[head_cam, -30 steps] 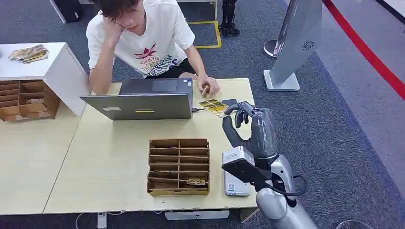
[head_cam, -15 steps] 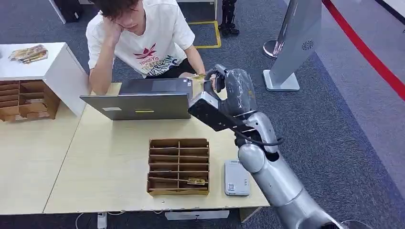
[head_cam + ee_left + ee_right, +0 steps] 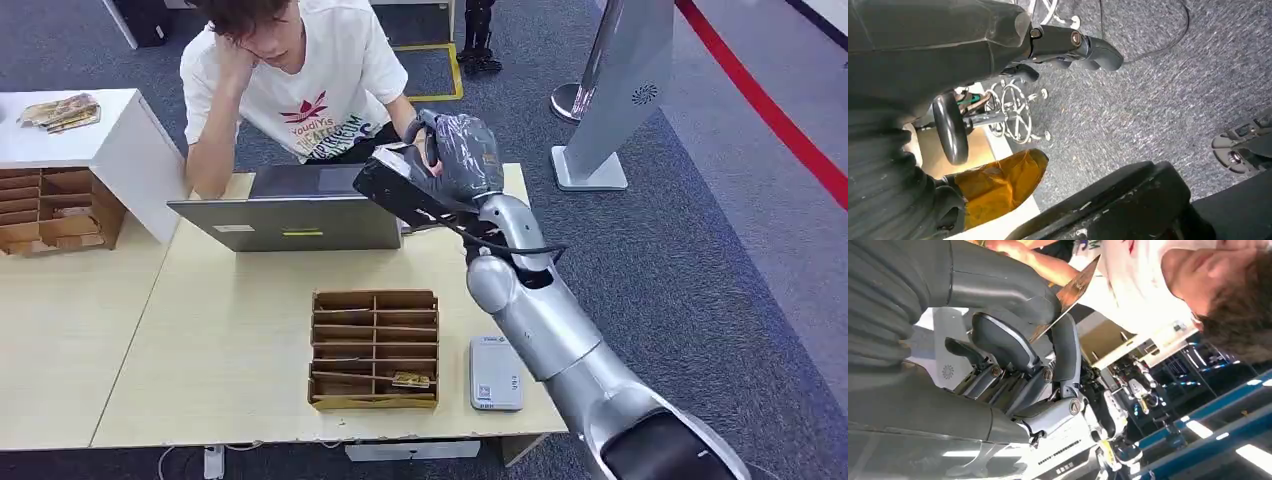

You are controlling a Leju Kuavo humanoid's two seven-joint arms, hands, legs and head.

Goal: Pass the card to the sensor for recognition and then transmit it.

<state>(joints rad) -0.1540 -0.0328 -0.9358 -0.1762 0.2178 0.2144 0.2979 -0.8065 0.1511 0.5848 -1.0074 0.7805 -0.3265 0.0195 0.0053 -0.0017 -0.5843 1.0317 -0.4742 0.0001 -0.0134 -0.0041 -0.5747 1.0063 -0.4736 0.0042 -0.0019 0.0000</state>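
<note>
The right hand (image 3: 1013, 335) pinches the card (image 3: 1068, 295) between thumb and fingers (image 3: 1065, 347); the left hand (image 3: 998, 45) hangs, grip unclear.

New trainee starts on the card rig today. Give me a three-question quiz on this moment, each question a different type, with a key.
1. True or false: the right hand is raised over the far side of the table, near the laptop.
2. Multiple choice: where does the white sensor lie? A) on the laptop B) on the table beside the wooden sorter C) on the carpet
3. Short answer: what does the right hand pinch in the right wrist view?

Key
1. True.
2. B.
3. A thin card, seen nearly edge-on between the thumb and a finger, held up toward the seated person.
</note>
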